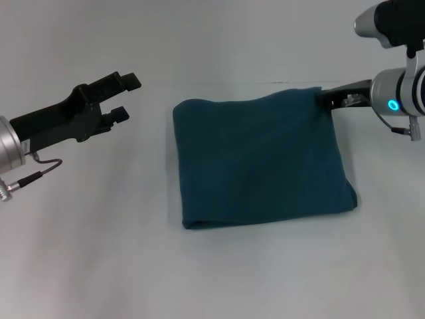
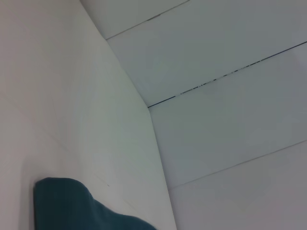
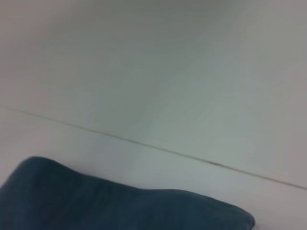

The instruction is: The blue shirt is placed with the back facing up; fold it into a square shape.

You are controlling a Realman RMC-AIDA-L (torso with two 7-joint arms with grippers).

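Head view: the blue shirt is seen lying flat on the white bench, already folded into a near-square packet, so the task is judged to be at its last step, the release after the final fold. The shirt lies between the two pincers, touching the right pincer at its far corner and well apart from the left pincer. The right pincer is set low at that corner, and its fingertips are hidden by the cloth, so it cannot be told whether the corner is clamped or let go. The left pincer is held above the bench off the shirt's opposite side, its two black fingers apart and nothing between them.

The next move is judged to call for a clean withdrawal of the right pincer without the top layer being dragged, and perhaps a smoothing of the far edge.

The cloth is a soft, matt, dark teal knit; its edges are rounded and thick where layers are stacked, and the far edge is slightly wavy. The bench is smooth and pale, crossed by thin seams.
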